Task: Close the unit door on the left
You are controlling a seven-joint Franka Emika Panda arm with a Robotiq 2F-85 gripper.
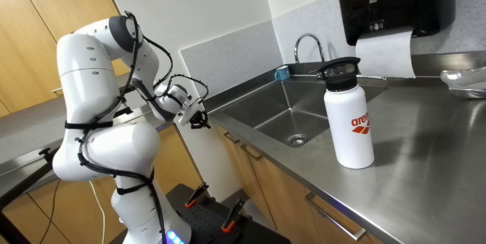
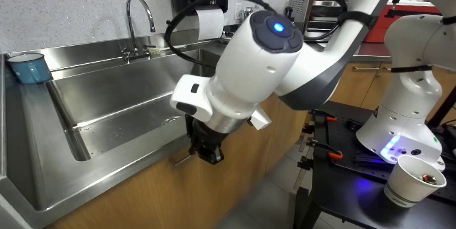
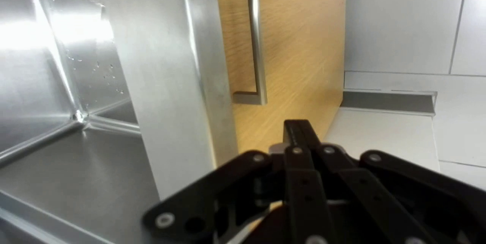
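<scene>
Your black two-finger gripper (image 3: 298,124) hangs, tilted and pointing downward, just outside the front edge of the brushed stainless-steel worktop (image 1: 417,160), toward its left end. The jaws are closed right up, finger against finger, with nothing between them. Below that front edge, nearest the left front corner, you have the flat honey-brown wood-veneer door (image 3: 300,46); in an exterior view its face runs in line with the neighbouring wood front (image 1: 283,194), so it looks shut. The door's slim metal bar handle (image 3: 257,46) runs alongside the edge. You cannot tell from these views whether the gripper touches the wood. At the worktop's rear left corner you see a blue mug (image 2: 26,70), beside the rectangular steel sink (image 2: 117,90). Right of the sink, a tall white bottle with a black lid (image 1: 349,126) stands upright.
</scene>
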